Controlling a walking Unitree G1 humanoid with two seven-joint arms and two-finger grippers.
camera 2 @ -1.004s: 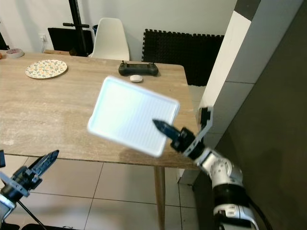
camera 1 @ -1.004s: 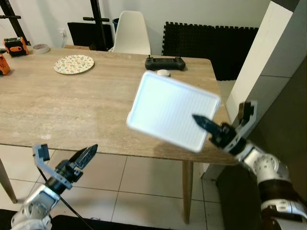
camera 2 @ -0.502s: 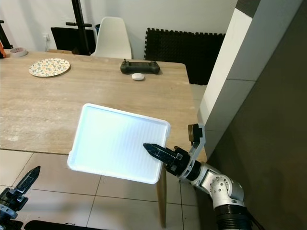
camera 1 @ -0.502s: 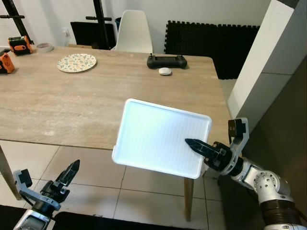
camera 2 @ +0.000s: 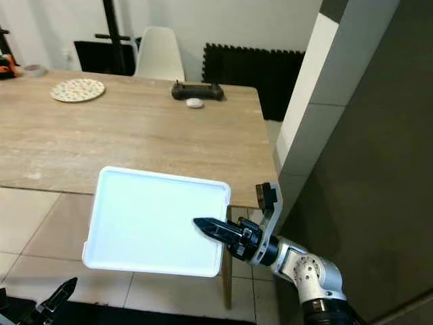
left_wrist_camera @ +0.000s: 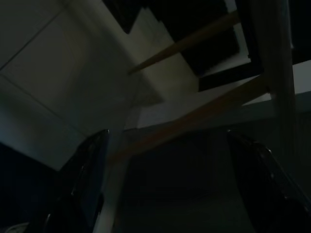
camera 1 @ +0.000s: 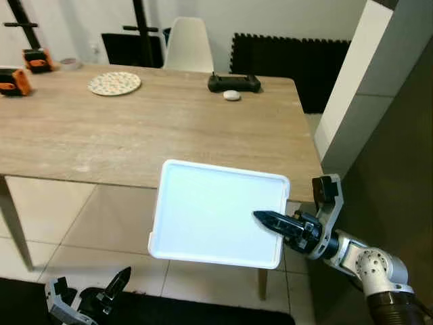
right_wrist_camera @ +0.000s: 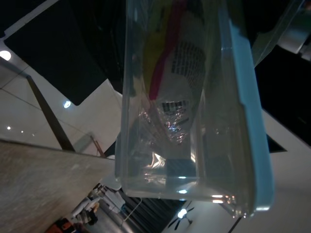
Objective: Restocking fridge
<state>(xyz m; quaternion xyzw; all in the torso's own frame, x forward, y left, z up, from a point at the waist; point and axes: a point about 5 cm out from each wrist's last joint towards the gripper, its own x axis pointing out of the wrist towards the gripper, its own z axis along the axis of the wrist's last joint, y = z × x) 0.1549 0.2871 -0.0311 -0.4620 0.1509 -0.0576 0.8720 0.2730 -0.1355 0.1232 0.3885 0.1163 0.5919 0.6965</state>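
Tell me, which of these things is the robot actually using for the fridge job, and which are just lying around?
In use:
- clear box with a pale lid, with packets inside, held by the right gripper

Lying about on the table:
- patterned plate
- black controller
- small white puck
- orange tools
- tape roll

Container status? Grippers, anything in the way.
Right gripper shut on lidded container, held off the wooden table's near edge. Left gripper low, idle. Packaged contents visible through the clear wall in the right wrist view. White pillar close on the right.
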